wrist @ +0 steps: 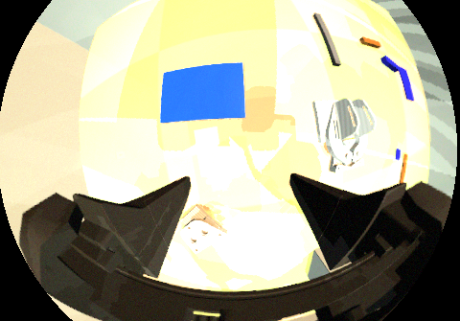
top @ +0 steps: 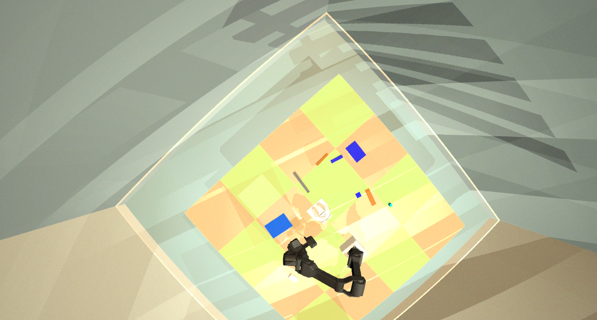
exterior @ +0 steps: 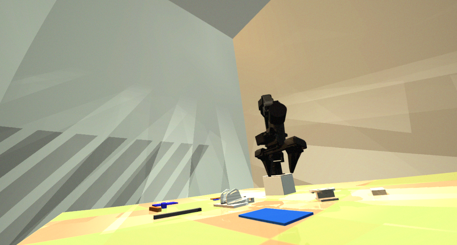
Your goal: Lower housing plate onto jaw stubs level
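Reading left to right in the exterior view, the white base assembly [top: 312, 212] [exterior: 230, 205] [wrist: 333, 145] sits lower centre, bearing two upright, curved, slotted fins; they appear smooth and rigid. A flat, smooth, matte blue rectangular panel [top: 278, 225] [exterior: 276, 216] [wrist: 203, 93] lies nearer, toward lower centre-right. The black gripper [top: 303, 244] [exterior: 280, 174] [wrist: 241, 181] points downward, fingers wide apart, gripping nothing. Lower right rests the pale, flat-topped piece [exterior: 325, 194] [wrist: 201, 230], its long axis roughly left-right; whether it is the housing plate cannot be confirmed. Material is undetermined.
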Robot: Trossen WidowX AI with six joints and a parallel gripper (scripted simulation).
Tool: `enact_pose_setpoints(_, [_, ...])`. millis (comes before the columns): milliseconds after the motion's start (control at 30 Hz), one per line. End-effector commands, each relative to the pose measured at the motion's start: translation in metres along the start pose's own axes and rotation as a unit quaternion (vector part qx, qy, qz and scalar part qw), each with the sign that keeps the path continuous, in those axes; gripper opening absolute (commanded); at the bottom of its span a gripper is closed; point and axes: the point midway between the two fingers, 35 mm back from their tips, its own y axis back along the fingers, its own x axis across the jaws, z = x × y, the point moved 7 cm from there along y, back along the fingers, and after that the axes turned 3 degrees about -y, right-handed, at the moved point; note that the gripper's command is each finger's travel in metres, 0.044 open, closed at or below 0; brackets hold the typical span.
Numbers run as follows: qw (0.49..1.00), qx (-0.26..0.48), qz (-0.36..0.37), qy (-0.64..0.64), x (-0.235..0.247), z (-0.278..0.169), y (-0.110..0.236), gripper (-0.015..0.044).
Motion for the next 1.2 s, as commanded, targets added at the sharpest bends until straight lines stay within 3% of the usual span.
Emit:
enact_pose_setpoints(0, [0.999, 0.015, 0.003, 0.040, 0.009, -0.009, 0.003, 0.0440])
enact_pose_setpoints(1167, [0.923, 0.117, 0.024, 0.364, 0.059, -0.095, 0.034, 0.0440])
